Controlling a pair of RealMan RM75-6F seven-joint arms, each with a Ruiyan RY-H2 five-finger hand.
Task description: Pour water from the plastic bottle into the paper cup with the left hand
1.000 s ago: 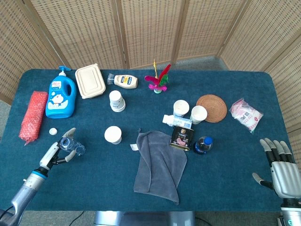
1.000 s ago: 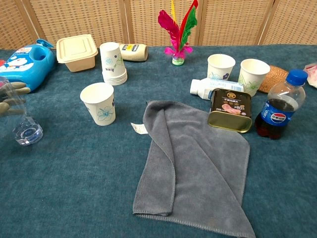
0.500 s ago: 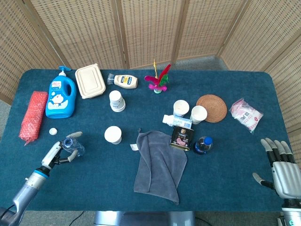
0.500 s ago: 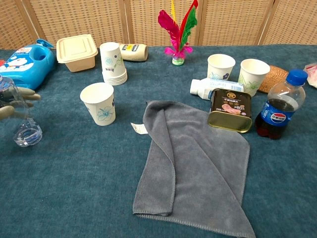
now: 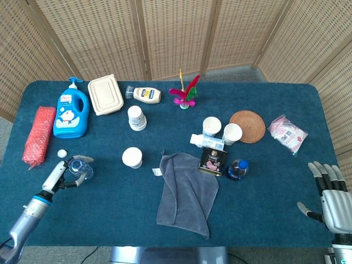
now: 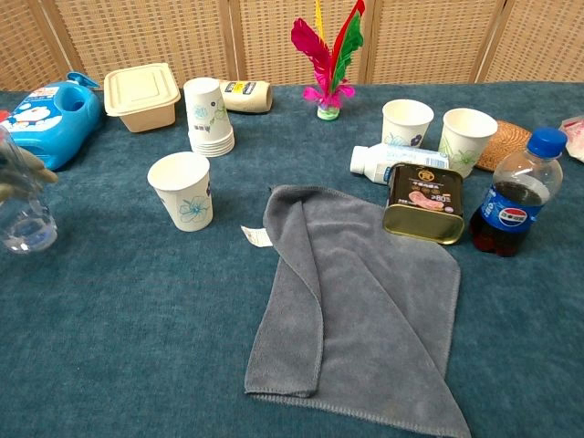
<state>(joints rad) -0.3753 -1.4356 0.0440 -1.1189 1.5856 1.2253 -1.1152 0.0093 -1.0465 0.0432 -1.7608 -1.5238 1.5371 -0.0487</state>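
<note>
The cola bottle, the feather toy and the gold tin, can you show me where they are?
cola bottle (image 6: 513,196), chest view, on its blue label.
feather toy (image 6: 327,41), chest view, on the pink and red feathers.
gold tin (image 6: 424,203), chest view, on its printed top face.

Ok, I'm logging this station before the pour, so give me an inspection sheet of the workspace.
Surface: blue cloth-covered table.
Job's things: clear plastic bottle uncapped, in the left hand; its white cap lies nearby; lone paper cup upright.
Clutter: grey towel, tin, cola bottle, detergent jug, lunch box, cup stack.
Hands: left hand holds the bottle; right hand open, holding nothing.
Cables: nothing seen.
Surroundings: woven folding screens.
</note>
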